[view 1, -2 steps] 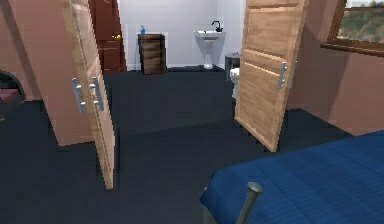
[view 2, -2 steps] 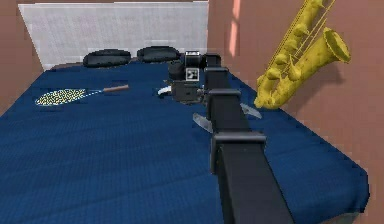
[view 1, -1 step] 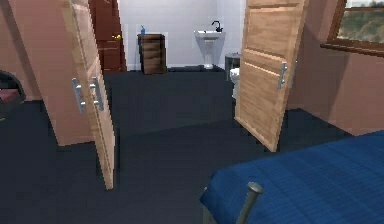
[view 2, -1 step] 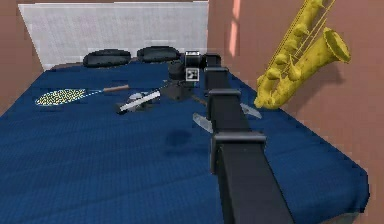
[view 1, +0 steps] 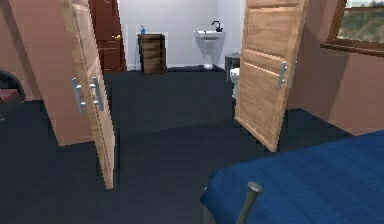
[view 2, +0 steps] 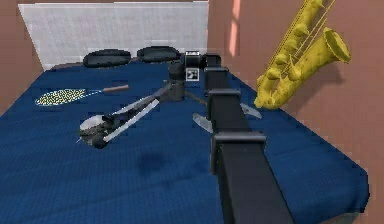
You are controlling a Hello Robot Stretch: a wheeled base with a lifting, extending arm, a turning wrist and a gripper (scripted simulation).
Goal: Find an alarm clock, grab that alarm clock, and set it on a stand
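The two thin pale grey fingers (view 2: pixel 135 110) are raised above the bed (view 2: pixel 150 170), and their tips stand a little apart. The gripper (view 2: pixel 108 124) ends at a small round grey thing (view 2: pixel 93 129) held between the fingertips above the bed's blue cover, well in from the bed's edges. By its round, metal-looking shape that thing is probably the alarm clock, which puts the task at the carrying step, with the search done. The next move, as I judge it, is to carry it away from the bed to the stand. Toward the bed's head lies a racket (view 2: pixel 60 97) with a yellow strung face and a thin handle, then two flat dark pillows (view 2: pixel 105 58) against a white panelled headboard (view 2: pixel 100 30). A glossy brass-coloured saxophone (view 2: pixel 300 55) stands at the bed's side edge. Beyond the bed's corner, past dark carpet (view 1: pixel 170 120) and two plank-faced wooden doors (view 1: pixel 90 80), a squat dark wooden cabinet (view 1: pixel 152 53) near a white pedestal sink (view 1: pixel 210 45) might serve as the stand.
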